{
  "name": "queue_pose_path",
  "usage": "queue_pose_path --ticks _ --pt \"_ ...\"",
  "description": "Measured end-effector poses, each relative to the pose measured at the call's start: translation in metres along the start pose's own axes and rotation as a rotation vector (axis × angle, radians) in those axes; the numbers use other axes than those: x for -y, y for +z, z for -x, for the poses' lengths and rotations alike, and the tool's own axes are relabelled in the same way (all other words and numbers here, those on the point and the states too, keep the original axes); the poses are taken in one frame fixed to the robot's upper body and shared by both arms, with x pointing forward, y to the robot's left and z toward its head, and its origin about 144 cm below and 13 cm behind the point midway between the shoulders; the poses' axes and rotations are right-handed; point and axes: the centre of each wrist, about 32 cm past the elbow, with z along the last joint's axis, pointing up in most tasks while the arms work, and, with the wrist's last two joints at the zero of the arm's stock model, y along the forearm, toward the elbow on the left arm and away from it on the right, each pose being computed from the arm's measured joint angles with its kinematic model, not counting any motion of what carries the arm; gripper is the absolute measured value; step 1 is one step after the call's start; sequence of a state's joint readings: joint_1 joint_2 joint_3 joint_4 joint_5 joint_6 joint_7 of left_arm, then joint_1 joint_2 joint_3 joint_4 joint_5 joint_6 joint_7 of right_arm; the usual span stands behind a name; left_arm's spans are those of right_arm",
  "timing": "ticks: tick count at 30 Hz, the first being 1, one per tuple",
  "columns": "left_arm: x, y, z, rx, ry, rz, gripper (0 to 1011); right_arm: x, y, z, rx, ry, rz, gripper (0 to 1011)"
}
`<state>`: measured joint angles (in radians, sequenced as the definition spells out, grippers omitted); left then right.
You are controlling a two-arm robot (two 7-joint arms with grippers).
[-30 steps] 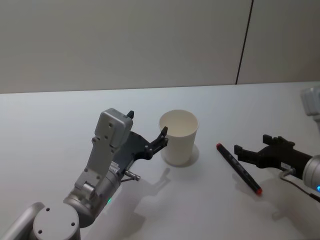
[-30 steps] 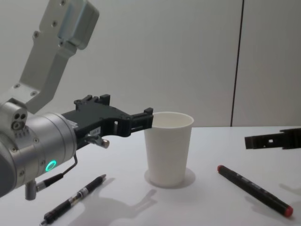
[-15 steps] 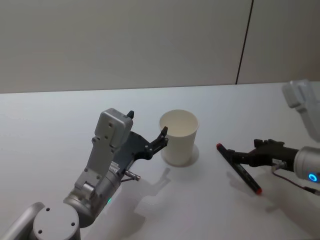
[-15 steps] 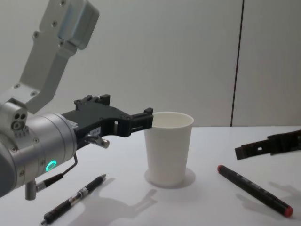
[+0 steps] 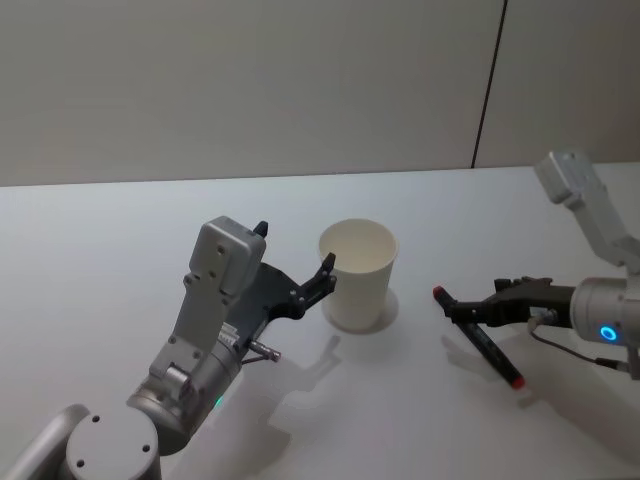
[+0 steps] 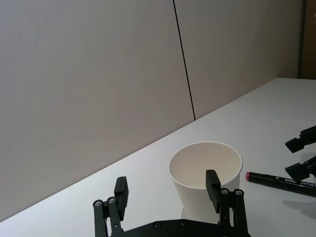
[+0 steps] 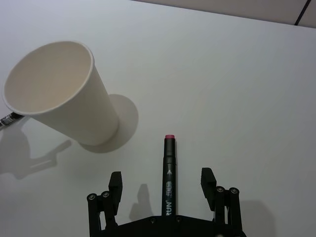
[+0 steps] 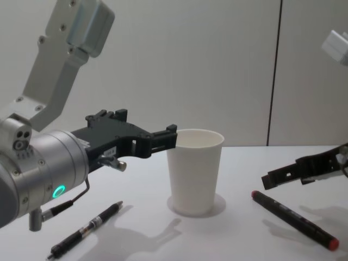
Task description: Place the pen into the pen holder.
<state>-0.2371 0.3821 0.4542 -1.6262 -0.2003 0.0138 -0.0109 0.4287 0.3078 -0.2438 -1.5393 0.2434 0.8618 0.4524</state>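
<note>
Both hands are spread. My right hand (image 5: 462, 310) hangs low over the pen (image 5: 486, 347), a finger on either side of the barrel near its end toward the pen holder (image 5: 358, 285), not pinching it. The pen lies flat on the worktop (image 5: 100, 250), right of the holder and apart from it. My left hand (image 5: 296, 250) sits at the holder's left side, one fingertip by the rim. A second, black pen (image 8: 87, 231) lies below my left arm

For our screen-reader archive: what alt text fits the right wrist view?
The open right tool hovers over a black, red-tipped pen lying on the table. A white paper cup stands beyond the pen's tip, apart from it.
</note>
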Motion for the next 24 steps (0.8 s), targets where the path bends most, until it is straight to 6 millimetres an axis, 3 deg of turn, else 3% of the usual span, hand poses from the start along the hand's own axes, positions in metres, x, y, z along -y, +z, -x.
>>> queue_pose_path --ticks 24 --pt "0.0 0.0 0.0 0.0 0.0 0.0 1000 -0.025 0.035 -0.001 0.078 0.016 0.116 1001"
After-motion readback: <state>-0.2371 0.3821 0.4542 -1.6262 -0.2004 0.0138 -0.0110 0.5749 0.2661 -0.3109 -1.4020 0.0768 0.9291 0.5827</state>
